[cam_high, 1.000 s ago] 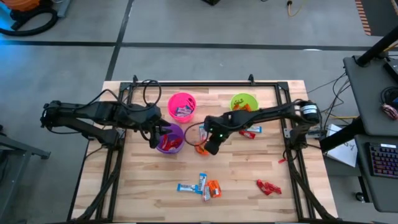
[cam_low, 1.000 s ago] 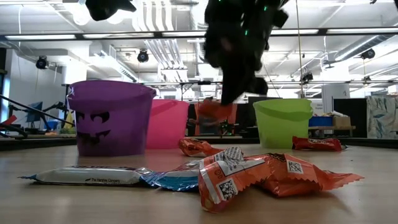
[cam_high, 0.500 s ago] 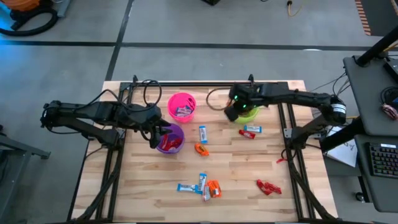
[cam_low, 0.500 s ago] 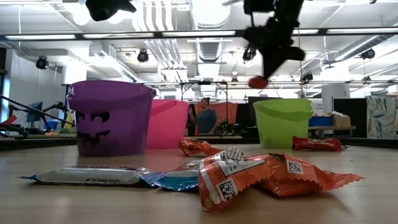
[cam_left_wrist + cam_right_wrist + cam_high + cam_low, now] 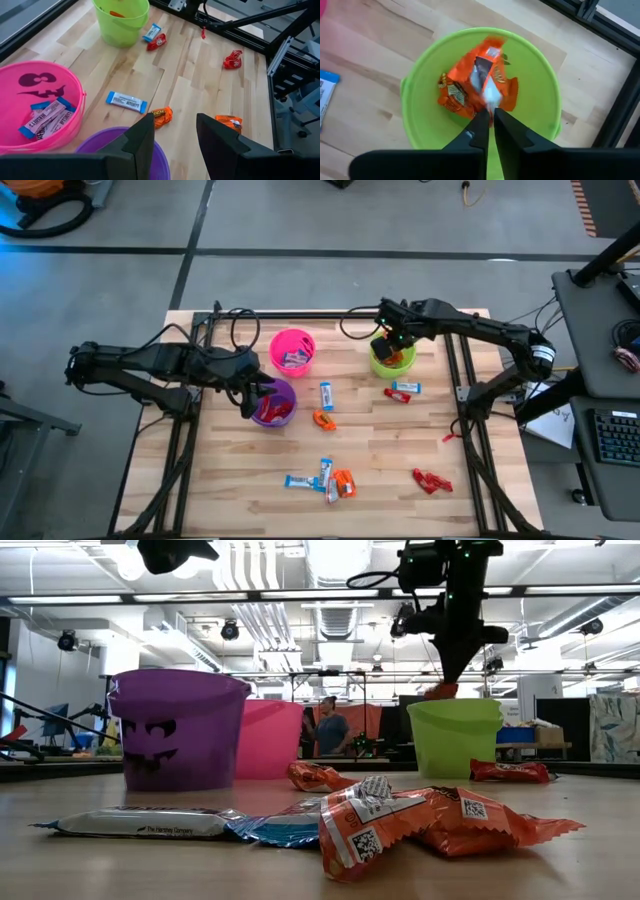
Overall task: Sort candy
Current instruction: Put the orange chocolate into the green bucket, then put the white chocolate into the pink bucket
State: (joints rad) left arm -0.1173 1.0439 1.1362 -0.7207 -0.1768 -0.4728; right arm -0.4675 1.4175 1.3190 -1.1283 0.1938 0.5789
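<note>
Orange candy (image 5: 487,82) carried from mid-surface to directly above green cup (image 5: 547,117) within the last second, one sort near complete; right gripper (image 5: 392,340) poised over cup, jaws nearly closed, pinching wrapper; left gripper (image 5: 172,132) idle over purple cup (image 5: 272,402), jaws parted, empty.

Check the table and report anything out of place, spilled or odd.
Nothing spilled or damaged. The cups stand upright: purple cup, pink cup, green cup. Loose candy lies unsorted on the table. The right claw hangs over the green cup.
</note>
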